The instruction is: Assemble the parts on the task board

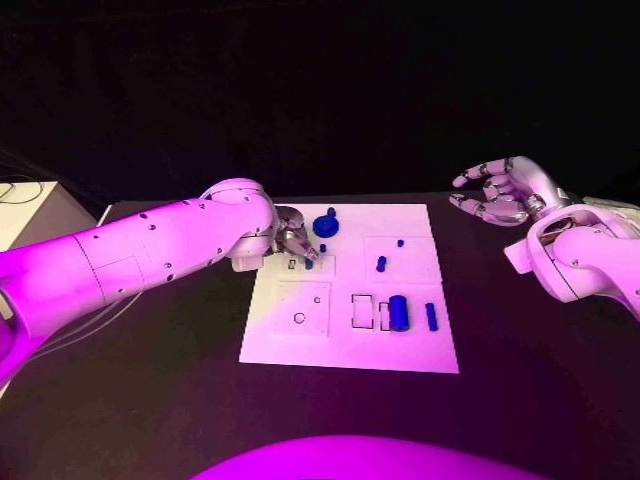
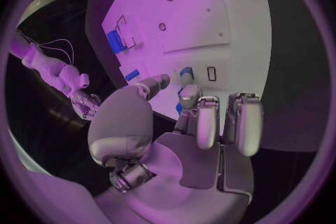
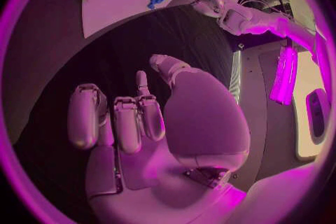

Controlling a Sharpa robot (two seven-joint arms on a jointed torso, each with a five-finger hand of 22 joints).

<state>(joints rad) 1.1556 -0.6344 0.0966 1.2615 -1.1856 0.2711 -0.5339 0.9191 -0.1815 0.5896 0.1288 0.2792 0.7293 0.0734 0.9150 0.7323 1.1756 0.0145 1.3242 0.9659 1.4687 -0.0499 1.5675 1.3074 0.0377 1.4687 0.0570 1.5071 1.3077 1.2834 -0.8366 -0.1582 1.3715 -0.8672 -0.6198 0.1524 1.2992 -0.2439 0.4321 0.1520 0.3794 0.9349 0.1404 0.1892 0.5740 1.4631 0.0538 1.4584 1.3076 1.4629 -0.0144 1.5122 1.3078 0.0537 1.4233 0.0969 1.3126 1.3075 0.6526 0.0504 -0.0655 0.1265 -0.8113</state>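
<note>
- Left hand (image 1: 289, 238) over the far-left part of the board (image 1: 414, 355), fingertips down by a small blue peg (image 1: 309, 262) next to a slot (image 1: 291, 264). Wrist view: fingers (image 2: 208, 120) curled in, blue piece at the tips (image 2: 186, 73); cannot tell if it's pinched or just touched.
- Risk: if the pinch is loose, the peg tips or rolls off the slot when the hand moves.
- Risk: fingers hide the slot from above, so the peg may go in skewed and jam on the edge.
- Risk: the knuckles sit near the blue knob (image 1: 327, 222); a sideways move could knock it.
- Other parts lie loose: cylinder (image 1: 398, 309) and bar (image 1: 431, 317) at the near right, small pegs (image 1: 382, 264) mid-board. A push on the board would shift them.
- Right hand (image 1: 500, 192) well off the board to the right, raised, palm up, fingers loosely curled, holding nothing. No risk from it now; the board isn't braced.
</note>
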